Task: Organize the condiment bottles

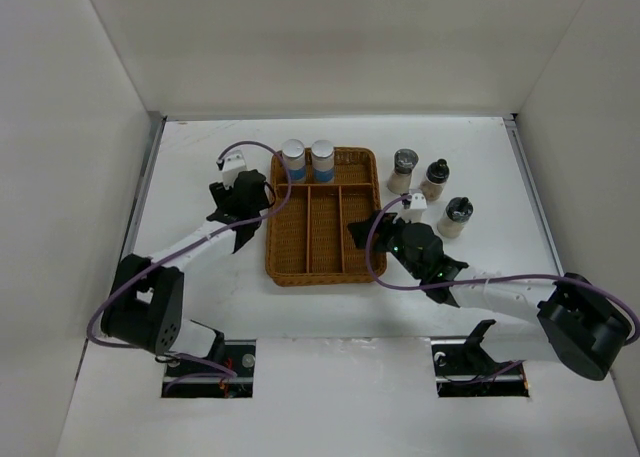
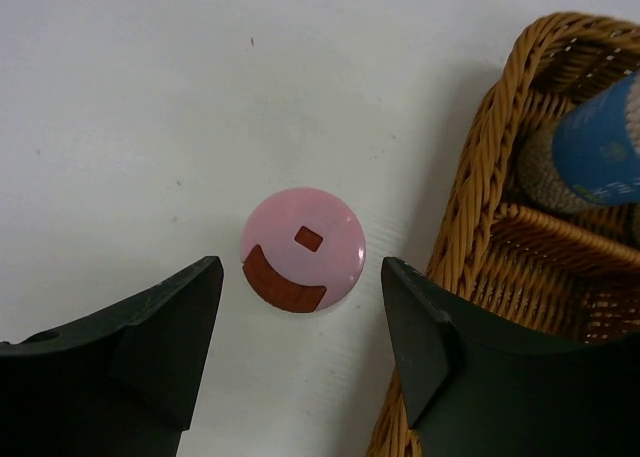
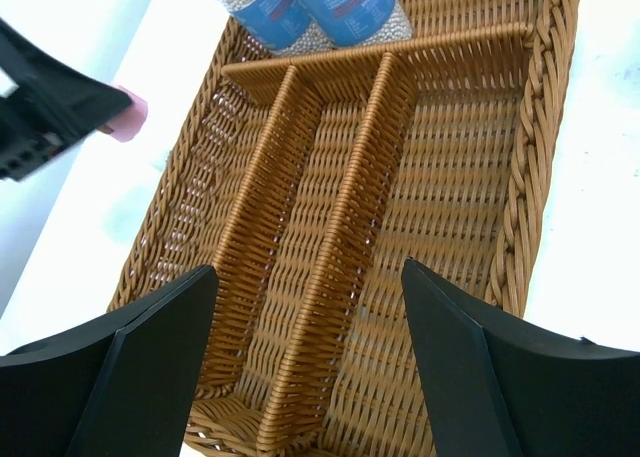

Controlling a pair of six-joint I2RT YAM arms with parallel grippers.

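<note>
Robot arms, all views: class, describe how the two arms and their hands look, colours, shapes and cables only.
The left arm and right arm have white links, black joints and bulky black bases. A loose purple cable loops along each. The left hand and right hand each have two matte black, wedge-shaped fingers.

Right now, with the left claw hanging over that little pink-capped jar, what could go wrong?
1. The left claw straddles the pink-capped jar right beside the wicker tray. One finger looks close to the rim and might snag the weave.
2. An off-centre squeeze could tip the jar over.
3. The right claw hovers open over the tray, so the two arms might crowd each other there.
</note>
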